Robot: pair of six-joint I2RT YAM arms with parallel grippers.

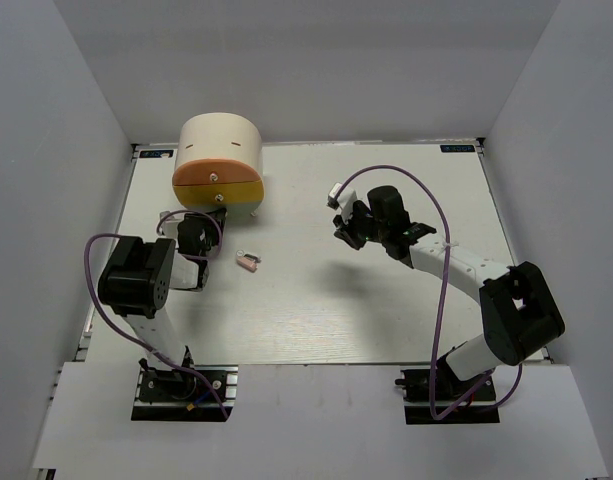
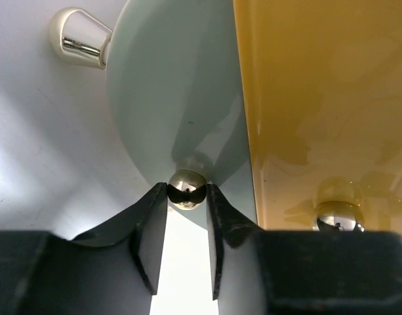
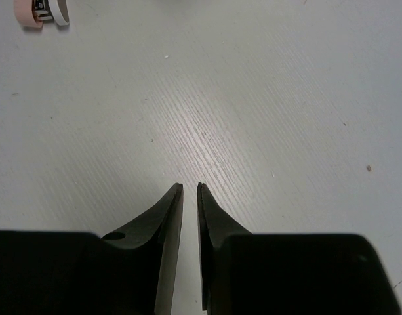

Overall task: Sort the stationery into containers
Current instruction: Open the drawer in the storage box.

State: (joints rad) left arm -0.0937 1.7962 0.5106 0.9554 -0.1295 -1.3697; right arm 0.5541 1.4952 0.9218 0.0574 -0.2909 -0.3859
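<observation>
So, the left gripper (image 2: 187,191) is up against the front of the cream drawer unit (image 1: 221,140), low down by its base. Its fingertips sit on either side of a small shiny ball knob (image 2: 186,187) and look to be touching it on both sides, so it's pinching the knob. That knob belongs to a pale half-round panel just under the yellow drawer (image 2: 319,98), with one of the unit's cream feet (image 2: 76,36) nearby. It's probably the bottom drawer, though the top view only shows part of it below the yellow one and the orange drawer (image 1: 201,172). Grabbing the knob makes sense, since nothing gets sorted until a drawer is pulled open, and that tiny ball is the only handle there is.

The only stationery in view is the tiny pink-and-white piece (image 1: 248,262). It's lying on the bench (image 1: 386,320) a little in front of the unit, just off to the side of the left arm and touching nothing.

The right gripper (image 3: 189,187) hangs over bare bench, well away from the unit on the opposite side. Its jaws are nearly closed, with only a thin slit between them and nothing in it. Its wrist camera has the pink piece up in a far corner, so it looks parked out of the way while the drawer gets dealt with.

One thing to watch is the round, slick knob, which could easily slip out on an off-axis pull.
</observation>
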